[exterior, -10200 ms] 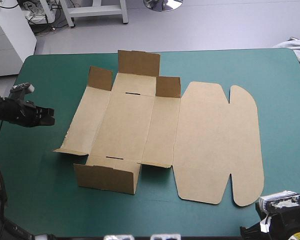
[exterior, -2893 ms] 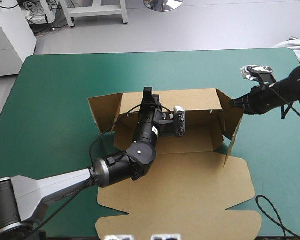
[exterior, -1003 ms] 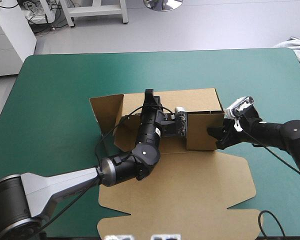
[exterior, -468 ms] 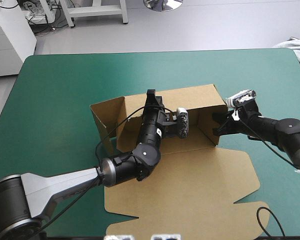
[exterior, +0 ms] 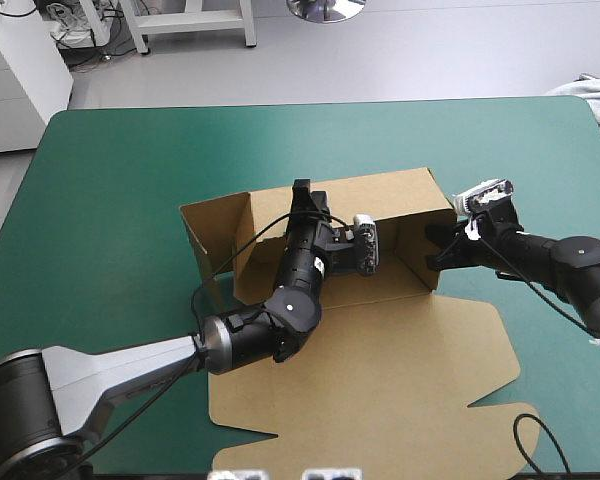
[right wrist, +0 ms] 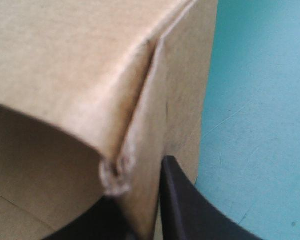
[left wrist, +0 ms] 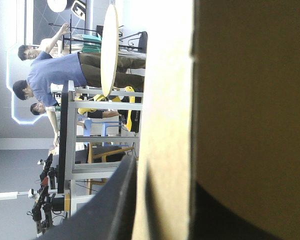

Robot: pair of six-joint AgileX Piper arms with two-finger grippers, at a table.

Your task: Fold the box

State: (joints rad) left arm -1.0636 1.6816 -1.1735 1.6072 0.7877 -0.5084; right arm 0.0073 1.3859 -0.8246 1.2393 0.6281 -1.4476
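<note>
High view, brown box (exterior: 380, 370) mid-table on teal-green cover (exterior: 110, 170), far wall raised, lid flat toward near edge, left gripper (exterior: 300, 190) on far wall, right gripper (exterior: 432, 255) at right end wall, left wrist view, fingers slightly open around box wall, right wrist view, fingers clamped on box corner

The high camera is looking forward and down from above and behind the robot, taking in the whole teal-green worktop (exterior: 110, 200) and the brown box (exterior: 380, 400). The left wrist camera is sitting right against the box's far wall (left wrist: 240, 100), turned a quarter turn and looking level past it into the room. The right wrist camera is pressing close on the box's right end corner (right wrist: 145, 90), with the worktop beside it. All three are sharing the box.
</note>
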